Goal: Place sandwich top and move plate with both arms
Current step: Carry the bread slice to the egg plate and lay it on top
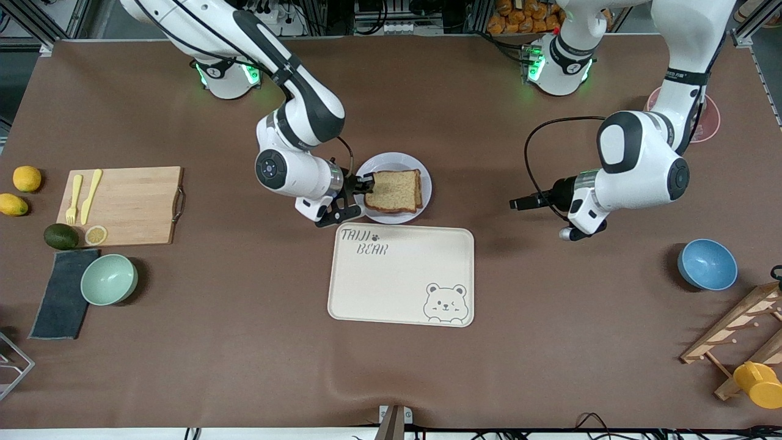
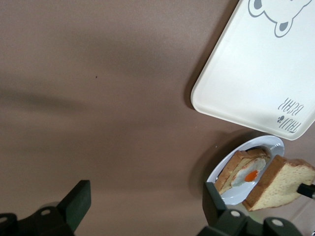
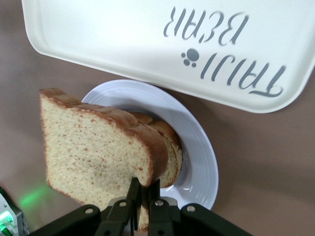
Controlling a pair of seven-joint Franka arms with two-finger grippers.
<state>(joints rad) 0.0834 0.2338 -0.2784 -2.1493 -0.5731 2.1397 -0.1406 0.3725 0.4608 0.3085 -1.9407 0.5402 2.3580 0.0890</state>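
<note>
My right gripper (image 1: 365,185) is shut on the edge of the sandwich top (image 1: 394,191), a plain brown bread slice, and holds it tilted just over the plate (image 1: 421,205). In the right wrist view the slice (image 3: 93,152) is pinched between the fingers (image 3: 133,191) above the pale plate (image 3: 202,162). The left wrist view shows the plate (image 2: 268,145) with the egg-topped slice (image 2: 248,174) under the held slice (image 2: 278,184). My left gripper (image 1: 516,203) is open and empty above the bare table, toward the left arm's end from the plate.
The cream bear tray (image 1: 401,275) lies just nearer the front camera than the plate. A blue bowl (image 1: 707,264) and a wooden rack (image 1: 742,333) are at the left arm's end. A cutting board (image 1: 131,205), green bowl (image 1: 109,279) and fruit are at the right arm's end.
</note>
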